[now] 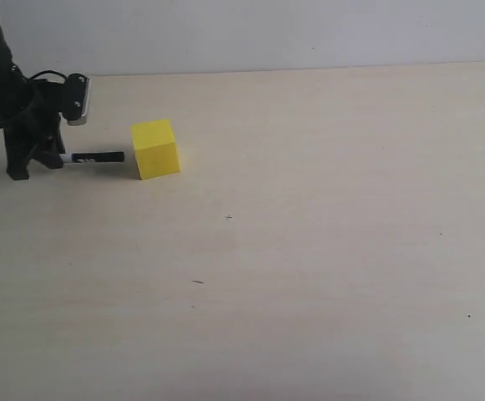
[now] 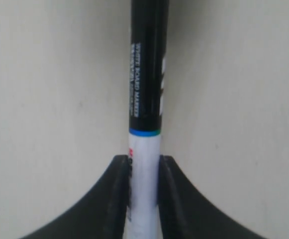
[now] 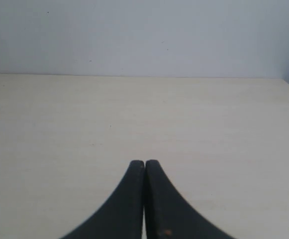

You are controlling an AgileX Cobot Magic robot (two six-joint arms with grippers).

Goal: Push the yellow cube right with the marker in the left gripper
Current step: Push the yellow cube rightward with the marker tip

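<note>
The yellow cube (image 1: 156,148) sits on the table at the upper left of the exterior view. My left gripper (image 1: 55,159) stands low beside it on the left, shut on the marker (image 1: 97,157). The marker lies level and points right, its black tip close to or touching the cube's left face. In the left wrist view the marker (image 2: 145,124) runs straight out between the fingers (image 2: 118,199), white barrel clamped, black capped part beyond; the cube is out of that view. My right gripper (image 3: 144,162) is shut on nothing above bare table and does not show in the exterior view.
The pale wooden table (image 1: 309,251) stretches to the right of the cube, with only a few tiny dark specks (image 1: 228,218). A light grey wall (image 1: 267,33) bounds the far edge. The left arm's camera housing (image 1: 77,98) sits above the marker.
</note>
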